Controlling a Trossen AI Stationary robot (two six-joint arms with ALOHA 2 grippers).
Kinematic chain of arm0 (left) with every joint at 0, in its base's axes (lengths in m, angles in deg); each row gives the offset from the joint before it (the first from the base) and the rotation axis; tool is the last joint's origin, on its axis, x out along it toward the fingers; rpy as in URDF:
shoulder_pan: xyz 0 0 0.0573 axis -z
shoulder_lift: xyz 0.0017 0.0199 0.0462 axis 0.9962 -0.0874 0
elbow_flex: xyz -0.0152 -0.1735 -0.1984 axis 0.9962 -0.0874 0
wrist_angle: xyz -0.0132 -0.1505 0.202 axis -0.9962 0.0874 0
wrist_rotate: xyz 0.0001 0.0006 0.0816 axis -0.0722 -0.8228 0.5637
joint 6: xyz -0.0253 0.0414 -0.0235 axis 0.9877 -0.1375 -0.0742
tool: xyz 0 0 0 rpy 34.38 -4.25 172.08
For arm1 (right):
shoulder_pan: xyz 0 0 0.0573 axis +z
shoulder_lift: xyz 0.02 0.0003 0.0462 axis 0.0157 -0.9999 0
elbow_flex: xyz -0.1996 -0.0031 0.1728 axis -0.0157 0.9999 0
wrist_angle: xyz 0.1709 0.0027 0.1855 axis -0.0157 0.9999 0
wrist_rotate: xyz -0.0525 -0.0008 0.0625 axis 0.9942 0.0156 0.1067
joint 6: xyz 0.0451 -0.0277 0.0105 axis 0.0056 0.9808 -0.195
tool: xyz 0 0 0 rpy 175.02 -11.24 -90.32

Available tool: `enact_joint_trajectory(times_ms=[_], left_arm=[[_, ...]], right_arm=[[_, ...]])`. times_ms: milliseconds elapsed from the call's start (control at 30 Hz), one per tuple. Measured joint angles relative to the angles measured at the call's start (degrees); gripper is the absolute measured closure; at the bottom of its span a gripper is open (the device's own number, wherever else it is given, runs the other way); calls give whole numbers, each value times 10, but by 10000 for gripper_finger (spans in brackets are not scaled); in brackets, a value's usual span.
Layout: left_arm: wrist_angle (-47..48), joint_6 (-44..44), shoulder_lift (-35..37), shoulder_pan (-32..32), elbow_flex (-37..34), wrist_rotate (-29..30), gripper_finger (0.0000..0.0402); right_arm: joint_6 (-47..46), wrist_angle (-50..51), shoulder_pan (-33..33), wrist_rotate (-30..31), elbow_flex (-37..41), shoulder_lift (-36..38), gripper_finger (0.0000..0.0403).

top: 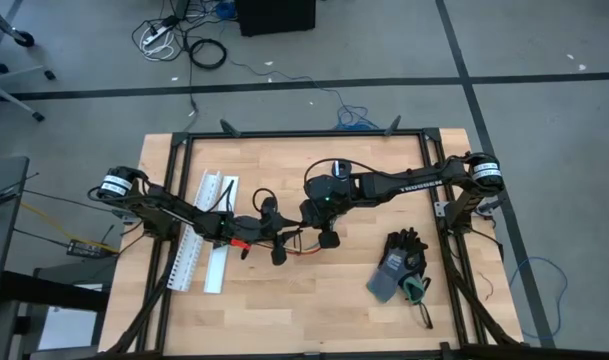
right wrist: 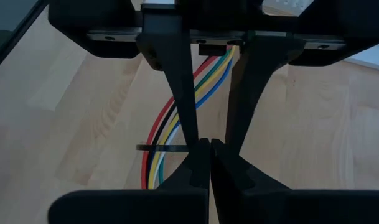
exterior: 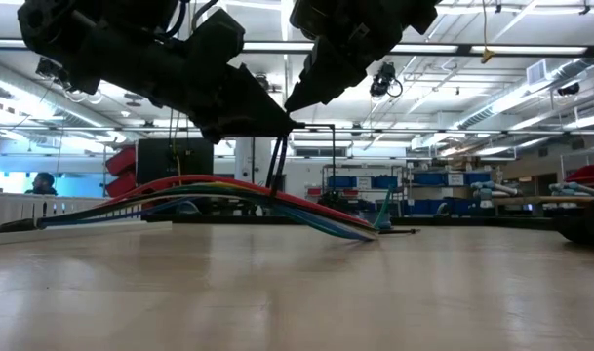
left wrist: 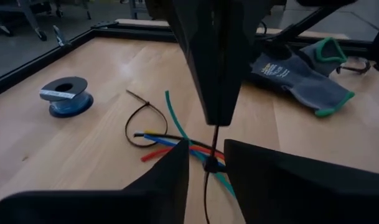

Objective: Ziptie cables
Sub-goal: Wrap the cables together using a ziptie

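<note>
Nearest my low camera: bare wooden table (exterior: 297, 292), one item, my landmark for all that follows.

Item, white slotted channel (top: 212, 245): toward the table's left side, two lengths lying side by side.

Item, left gripper (top: 276, 240): over the table's middle, jaws narrow. In my left wrist view the fingers (left wrist: 170, 171) stand to either side of a thin black strip without plainly pressing on it; I cannot tell whether they grip it.

Item, cables (exterior: 228, 200): coloured bundle on the table's middle, arched up off the boards under both grippers, ends fanned out on the wood.

Item, zipties: one ziptie (right wrist: 161, 148) crosses the bundle beneath the grippers, its tail rising upright between them; a second, looped ziptie (left wrist: 142, 121) lies flat on the table just beside the cable ends.

Item, right gripper (top: 322, 228): over the table's middle, just beside the left one, jaws fully together with the upright strip at their tips.

Item, blue tape roll (left wrist: 66, 96): on the table, well apart from the cables.

Item, grey gloves (top: 399, 265): toward the table's right side.
</note>
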Motion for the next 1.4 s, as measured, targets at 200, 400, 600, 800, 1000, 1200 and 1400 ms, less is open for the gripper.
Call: enact_joint_trajectory(times_ms=[200,400,600,800,1000,1200,1400], left_arm=[[-2,0,0,0,0,3,336],[0,0,0,0,0,4,363],[0,0,0,0,0,4,380],[9,0,0,0,0,5,380],[10,7,-7,0,0,5,380],[8,12,-20,0,0,5,380],[-4,14,-31,0,-1,5,380]], right_arm=[[0,0,0,0,0,0,403],[0,0,0,0,0,0,403],[0,-3,0,5,0,0,403],[4,-3,0,16,0,0,403],[4,2,0,26,0,5,403],[4,12,0,35,0,16,403],[4,19,0,35,0,29,403]])
